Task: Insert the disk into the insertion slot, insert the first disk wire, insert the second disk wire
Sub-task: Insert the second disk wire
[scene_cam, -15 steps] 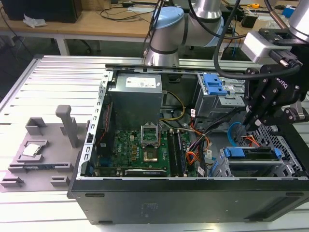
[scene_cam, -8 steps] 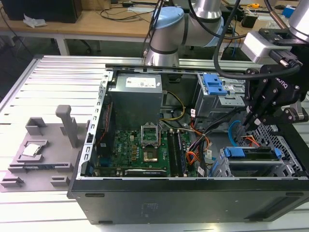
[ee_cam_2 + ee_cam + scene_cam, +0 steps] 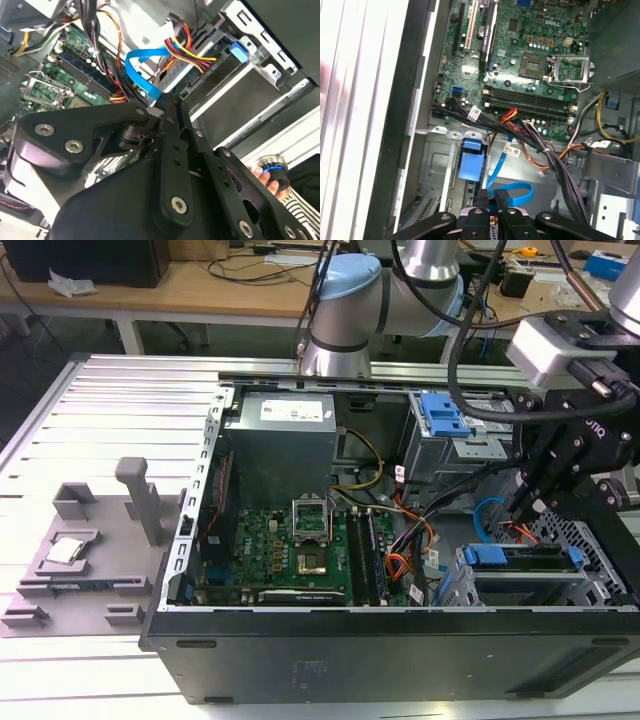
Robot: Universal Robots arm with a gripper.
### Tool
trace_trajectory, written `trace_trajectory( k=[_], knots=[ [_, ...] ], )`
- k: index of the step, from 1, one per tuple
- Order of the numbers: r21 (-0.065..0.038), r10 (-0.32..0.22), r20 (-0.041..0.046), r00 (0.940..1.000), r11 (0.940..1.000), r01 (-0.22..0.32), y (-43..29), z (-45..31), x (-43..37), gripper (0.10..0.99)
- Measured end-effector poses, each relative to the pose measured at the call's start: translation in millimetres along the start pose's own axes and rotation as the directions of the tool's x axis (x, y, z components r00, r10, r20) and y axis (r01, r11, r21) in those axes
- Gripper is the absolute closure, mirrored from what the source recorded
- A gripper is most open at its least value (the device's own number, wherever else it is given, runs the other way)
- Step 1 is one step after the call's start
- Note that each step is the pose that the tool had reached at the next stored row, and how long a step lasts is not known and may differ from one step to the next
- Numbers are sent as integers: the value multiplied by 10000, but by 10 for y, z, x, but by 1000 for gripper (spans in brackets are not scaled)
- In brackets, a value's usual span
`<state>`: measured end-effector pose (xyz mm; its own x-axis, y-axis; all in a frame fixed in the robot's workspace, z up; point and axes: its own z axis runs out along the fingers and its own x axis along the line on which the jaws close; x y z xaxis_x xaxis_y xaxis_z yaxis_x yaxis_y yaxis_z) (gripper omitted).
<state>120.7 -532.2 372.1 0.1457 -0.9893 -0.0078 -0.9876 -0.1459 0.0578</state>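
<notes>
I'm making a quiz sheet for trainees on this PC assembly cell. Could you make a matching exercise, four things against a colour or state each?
Things:
1. second disk wire
2. disk
3. gripper
4. first disk wire

Descriptions:
A. seated in the insertion slot, blue carrier showing
B. smooth bright-blue loop
C. black fingers together at the blue cable's plug end
D. orange, red and black bundle

Pairs: 1-B, 2-A, 3-C, 4-D

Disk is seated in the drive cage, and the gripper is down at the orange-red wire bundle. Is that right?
Not quite: the gripper is at the blue cable, not the orange-red bundle, as both wrist views show. The disk does sit in the drive cage.
</notes>
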Motion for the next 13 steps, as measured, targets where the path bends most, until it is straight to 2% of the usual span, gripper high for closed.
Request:
trace_trajectory(
  k=[4,7,9,13],
  knots=[
    [-6,1,0,10000,10000,-1,-9,70,43,925],
    [-10,0,2,10000,10000,0,-15,117,120,925],
    [-15,0,2,10000,10000,0,-50,158,134,925],
    [-19,0,2,10000,10000,0,-111,194,143,925]
  ],
)
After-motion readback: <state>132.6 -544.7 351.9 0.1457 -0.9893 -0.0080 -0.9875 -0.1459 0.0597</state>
